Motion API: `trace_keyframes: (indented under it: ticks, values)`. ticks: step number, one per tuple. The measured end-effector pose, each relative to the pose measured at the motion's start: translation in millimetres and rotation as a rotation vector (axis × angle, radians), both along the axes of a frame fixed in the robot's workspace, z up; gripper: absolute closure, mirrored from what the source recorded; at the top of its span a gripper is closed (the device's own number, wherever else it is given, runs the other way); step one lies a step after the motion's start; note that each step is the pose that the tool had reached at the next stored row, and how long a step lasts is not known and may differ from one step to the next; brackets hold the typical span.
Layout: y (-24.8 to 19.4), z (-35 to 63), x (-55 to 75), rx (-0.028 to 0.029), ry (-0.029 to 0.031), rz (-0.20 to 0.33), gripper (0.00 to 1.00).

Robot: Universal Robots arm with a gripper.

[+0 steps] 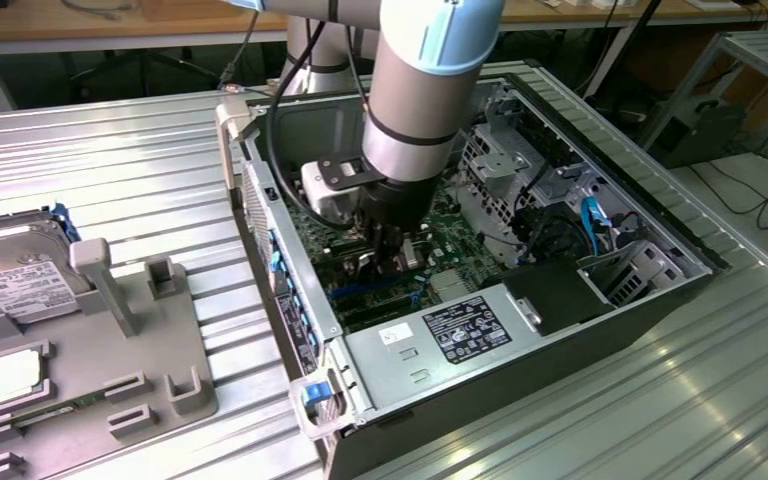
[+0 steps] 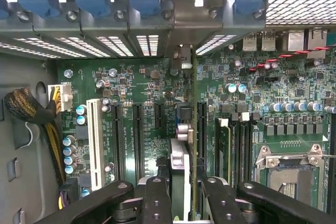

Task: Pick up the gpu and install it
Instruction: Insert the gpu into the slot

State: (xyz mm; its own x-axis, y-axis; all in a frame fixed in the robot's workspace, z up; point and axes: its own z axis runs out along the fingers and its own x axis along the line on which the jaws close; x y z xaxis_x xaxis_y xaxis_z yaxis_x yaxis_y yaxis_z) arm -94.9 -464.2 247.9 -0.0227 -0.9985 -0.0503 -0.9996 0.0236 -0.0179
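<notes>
Tool (image 2: 185, 203) clamps gpu (image 2: 179, 163) edge-on over motherboard (image 2: 142, 90); slots alongside.

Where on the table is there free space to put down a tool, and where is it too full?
The ribbed table is bare past the grey fixture, on the exterior view's left of the computer case, and wide on the case's right. Inside the case it is crowded: the gripper holds the gpu above the motherboard.

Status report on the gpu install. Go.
The hand shut on the gpu, inside the case. Card edge-on over motherboard slots; seated or not, cannot tell. Yellow cable bundle apart from it.
</notes>
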Motion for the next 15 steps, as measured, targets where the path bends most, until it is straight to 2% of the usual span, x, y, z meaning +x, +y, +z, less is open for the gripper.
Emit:
trace_keyframes:
  ticks: [6, 8, 11, 13, 15]
  values:
    - [0.1, -0.8, -0.9, 0.0017, 0.001, 0.0, 0.72]
    - [0.0, -0.7, -0.8, 0.002, 0.007, 0.0, 0.72]
    - [0.1, -1.7, -0.6, 0.0037, 0.0253, 0.0, 0.72]
    - [0.1, -1.8, -0.8, 0.0033, 0.0293, 0.0, 0.72]
    - [0.1, -1.9, -0.8, 0.0035, 0.0294, 0.0, 0.72]
